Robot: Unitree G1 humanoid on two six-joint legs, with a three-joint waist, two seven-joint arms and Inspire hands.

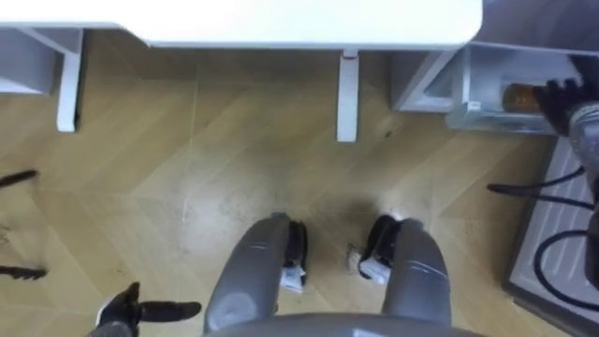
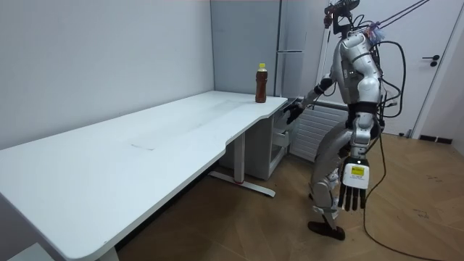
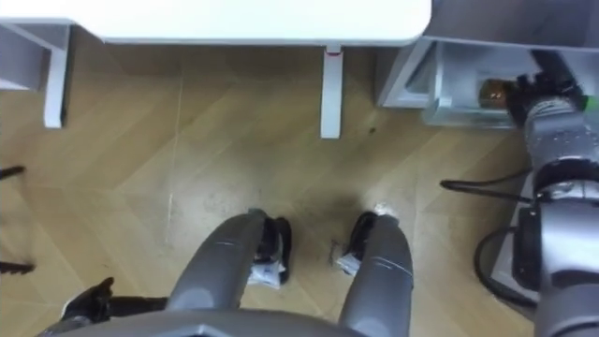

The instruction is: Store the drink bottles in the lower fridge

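An amber drink bottle (image 1: 519, 96) (image 3: 493, 92) lies in the open lower fridge compartment (image 1: 459, 89) at the far right, past the table's corner. My right hand (image 1: 573, 95) (image 3: 547, 89) (image 2: 293, 112) is stretched out right beside that bottle, at its near end. Whether it holds the bottle I cannot make out. A second amber bottle with a yellow cap (image 2: 261, 83) stands upright on the far end of the white table (image 2: 145, 156). My left hand (image 2: 353, 187) (image 1: 140, 309) hangs at my side, fingers straight and holding nothing.
I stand on the wooden floor at the table's end, facing it. A white table leg (image 1: 347, 94) is straight ahead. The tall grey fridge (image 2: 290, 43) rises behind the table. A white ribbed panel (image 1: 562, 243) lies low at my right.
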